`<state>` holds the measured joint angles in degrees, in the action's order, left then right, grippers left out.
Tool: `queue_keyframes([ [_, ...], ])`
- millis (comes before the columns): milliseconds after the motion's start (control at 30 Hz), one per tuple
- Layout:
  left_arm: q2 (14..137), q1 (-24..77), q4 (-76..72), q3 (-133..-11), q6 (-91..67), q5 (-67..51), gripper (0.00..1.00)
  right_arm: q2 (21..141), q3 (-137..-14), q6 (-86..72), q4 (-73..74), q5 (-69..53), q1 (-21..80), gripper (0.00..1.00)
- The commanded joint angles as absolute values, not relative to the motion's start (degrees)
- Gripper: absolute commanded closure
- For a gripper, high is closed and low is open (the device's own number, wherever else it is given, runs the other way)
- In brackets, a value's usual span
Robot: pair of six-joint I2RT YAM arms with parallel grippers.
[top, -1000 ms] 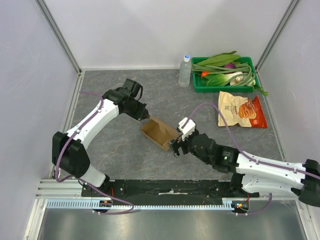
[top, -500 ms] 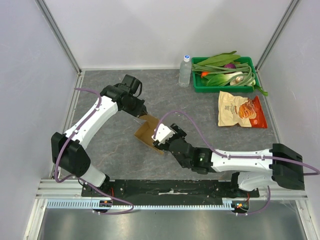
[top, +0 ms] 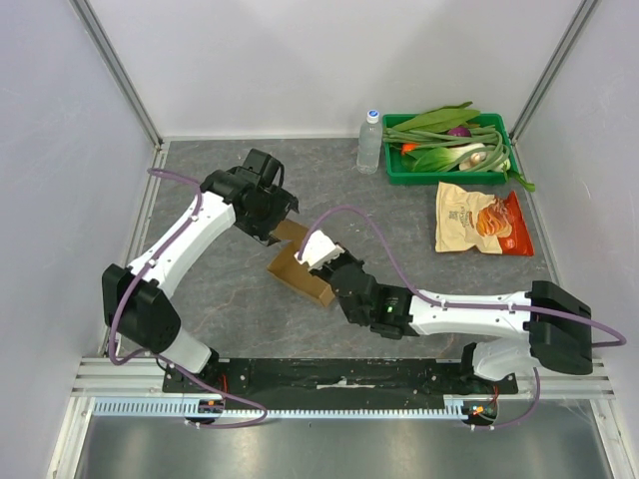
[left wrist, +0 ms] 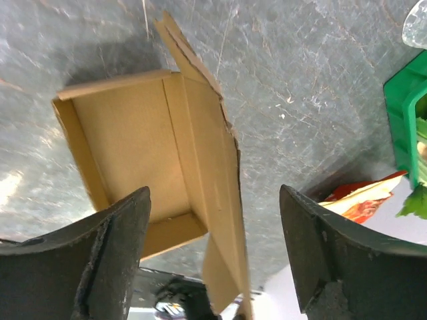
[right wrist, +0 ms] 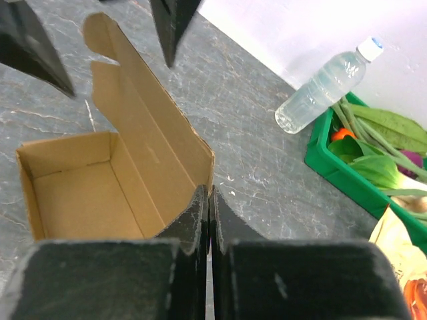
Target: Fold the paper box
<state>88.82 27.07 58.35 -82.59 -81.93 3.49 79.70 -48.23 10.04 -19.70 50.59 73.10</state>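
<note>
The paper box (top: 296,267) sits near the middle of the grey desk (top: 220,289), an open brown carton with its lid flap (right wrist: 153,133) standing up along the far side. The left end effector (left wrist: 213,200) hangs released just above it, its fingers spread wide over the carton, while the right end effector (right wrist: 209,200) is clenched, its tips meeting at the near corner of the lid flap; I cannot tell whether cardboard is pinched between them. A water bottle (top: 369,142), a green tray (top: 394,178) of vegetables and a snack bag (top: 482,220) lie well apart at the far right.
</note>
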Motion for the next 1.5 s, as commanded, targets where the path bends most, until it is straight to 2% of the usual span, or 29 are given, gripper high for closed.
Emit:
queue_keyframes([
  [0, 81.41, 27.07, 54.25, -82.89, -68.67, 13.17, 0.11, 76.39, -44.75, 7.12, -22.59, 44.34, 69.00, 1.00],
  [100, 71.13, 26.90, 46.35, -75.43, -53.13, 15.73, 0.06, 72.78, -41.58, 6.33, -23.65, 41.14, 66.19, 1.00],
  [167, 64.64, 26.11, 46.58, -70.94, -46.42, 22.63, 0.05, 70.58, -40.44, 4.75, -22.16, 37.28, 63.55, 1.00],
  [233, 61.97, 22.08, 47.81, -67.26, -40.10, 24.17, 0.05, 68.39, -39.21, 4.40, -21.71, 36.13, 61.97, 1.00],
  [333, 65.11, 13.82, 55.77, -66.36, -37.97, 28.71, 0.04, 65.31, -37.36, 2.56, -19.25, 34.12, 59.95, 1.00],
  [500, 80.31, 4.51, 60.91, -68.37, -42.61, 38.14, 0.01, 60.92, -36.39, 0.88, -15.65, 31.73, 58.54, 1.00],
  [633, 86.65, -6.92, 53.71, -68.99, -44.03, 21.85, 0.02, 58.54, -35.25, 0.09, -14.06, 29.62, 58.53, 1.00],
  [767, 97.62, -12.20, 54.38, -76.00, -44.21, 21.53, 0.02, 55.82, -33.75, -1.93, -13.71, 28.74, 58.53, 1.00],
  [900, 106.07, -14.06, 54.68, -84.44, -43.08, 19.08, 0.03, 53.80, -32.96, -2.64, -13.27, 27.25, 58.45, 1.00],
  [967, 108.10, -14.33, 50.39, -85.51, -36.26, 15.30, 0.09, 53.18, -32.35, -2.29, -13.62, 27.42, 58.36, 1.00],
  [1067, 111.35, -14.68, 44.66, -86.83, -28.87, 15.39, 0.09, 52.65, -31.91, -2.37, -14.41, 26.63, 58.27, 1.00],
  [1167, 115.03, -14.68, 41.93, -88.76, -23.23, 9.59, 0.10, 52.56, -31.47, -2.72, -15.12, 25.32, 58.27, 1.00],
  [1333, 116.02, -14.68, 36.49, -86.67, -18.91, 4.94, 0.11, 52.29, -30.67, -2.99, -16.17, 24.43, 58.18, 1.00],
  [1467, 116.81, -14.68, 38.14, -85.78, -19.77, 4.93, 0.11, 51.68, -30.50, -2.99, -16.17, 23.91, 58.18, 1.00],
])
